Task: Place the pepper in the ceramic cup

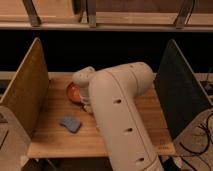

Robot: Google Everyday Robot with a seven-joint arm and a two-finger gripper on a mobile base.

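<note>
A large cream-white robot arm [117, 117] fills the middle of the view. It rises from the bottom edge and reaches away over a pale wooden bench [52, 142]. The arm's rounded far end [84, 79] bends down over the back left part of the bench.

The tool lies mostly out of sight behind that far end, low over the bench and just beside an orange-red bowl [73, 93]. The tool is closed. Whether it grips anything cannot be told, because the arm covers most of it.

Only the left part of the bowl shows, and the arm hides the rest. The pepper cannot be made out; the spot near the bowl and the tool is blocked by the arm. A sliver of something pale sits at the arm's left edge, just in front of the bowl. It is part of the tool's fingers.

A small blue-grey pad [70, 123] lies flat on the bench, nearer the front and to the left of the arm, apart from the bowl.

A tan upright panel [25, 92] walls the left end of the bench, and a dark grey panel [181, 92] walls the right end. Dark cables [200, 136] trail below the right panel. A pale shelf rail [105, 21] runs across the top, with darkness beneath it.
</note>
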